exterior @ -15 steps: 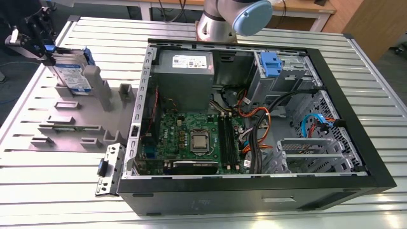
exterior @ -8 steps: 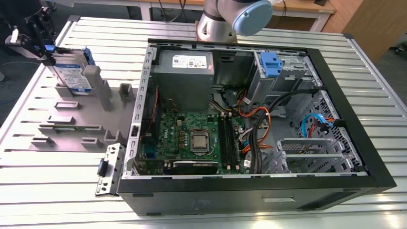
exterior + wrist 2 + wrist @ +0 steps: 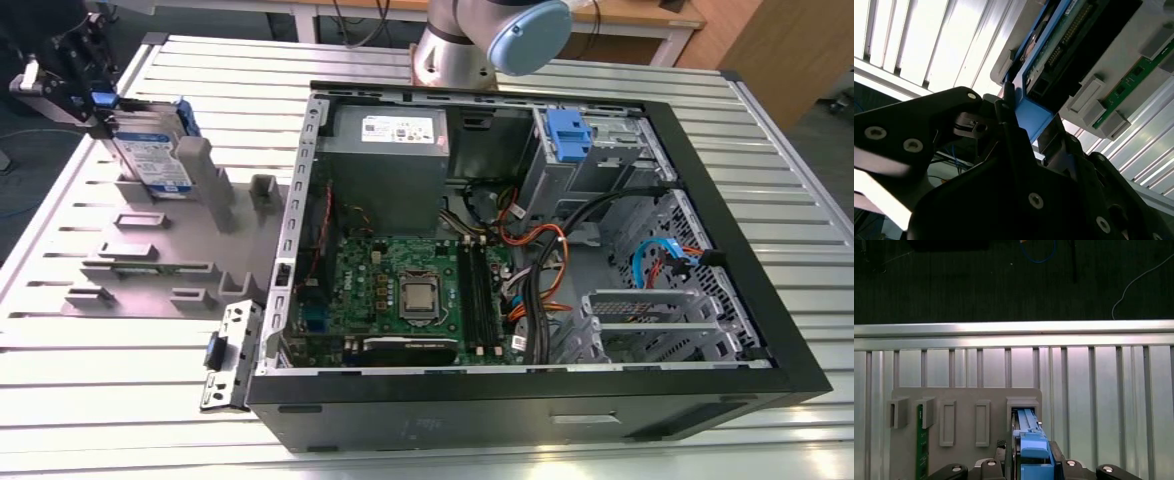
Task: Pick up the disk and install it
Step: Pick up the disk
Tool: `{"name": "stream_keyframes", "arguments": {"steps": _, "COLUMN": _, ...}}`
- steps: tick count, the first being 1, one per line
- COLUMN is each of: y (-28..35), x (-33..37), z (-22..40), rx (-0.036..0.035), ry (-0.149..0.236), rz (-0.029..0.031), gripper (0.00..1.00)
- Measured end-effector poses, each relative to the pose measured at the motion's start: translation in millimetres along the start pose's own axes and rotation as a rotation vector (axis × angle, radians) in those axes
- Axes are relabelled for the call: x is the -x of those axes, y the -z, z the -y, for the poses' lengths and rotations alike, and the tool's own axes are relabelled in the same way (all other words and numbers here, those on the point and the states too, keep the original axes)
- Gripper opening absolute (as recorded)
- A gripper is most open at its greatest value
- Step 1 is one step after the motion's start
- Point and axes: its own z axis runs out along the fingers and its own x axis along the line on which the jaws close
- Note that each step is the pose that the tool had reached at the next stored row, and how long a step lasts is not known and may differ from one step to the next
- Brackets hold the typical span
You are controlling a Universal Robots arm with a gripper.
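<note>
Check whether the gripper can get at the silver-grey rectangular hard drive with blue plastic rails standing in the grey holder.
Likely yes: the gripper is right at the blue rail of the silver-grey disk, with nothing between them.

The disk [image 3: 1030, 437] stands on edge in a slot of a grey holder plate [image 3: 966, 396], its blue rails facing the camera. The hand [image 3: 1031, 466] is open around it, black fingers [image 3: 1008, 460] at both sides. A green circuit board [image 3: 919, 440] stands in another slot. The plate lies on the ribbed metal desk [image 3: 1104, 390]; beyond its edge is dark floor [image 3: 954, 285].
</note>
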Motion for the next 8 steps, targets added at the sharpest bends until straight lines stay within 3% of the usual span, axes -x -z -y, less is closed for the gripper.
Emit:
{"name": "stream_keyframes", "arguments": {"steps": 7, "y": 0.0, "x": 0.0, "z": 0.0, "rx": 0.0, "ry": 0.002, "rz": -0.0001, "gripper": 0.42}}
{"name": "stream_keyframes", "arguments": {"steps": 8, "y": 0.0, "x": 0.0, "z": 0.0, "rx": 0.0, "ry": 0.003, "rz": -0.0001, "gripper": 0.36}}
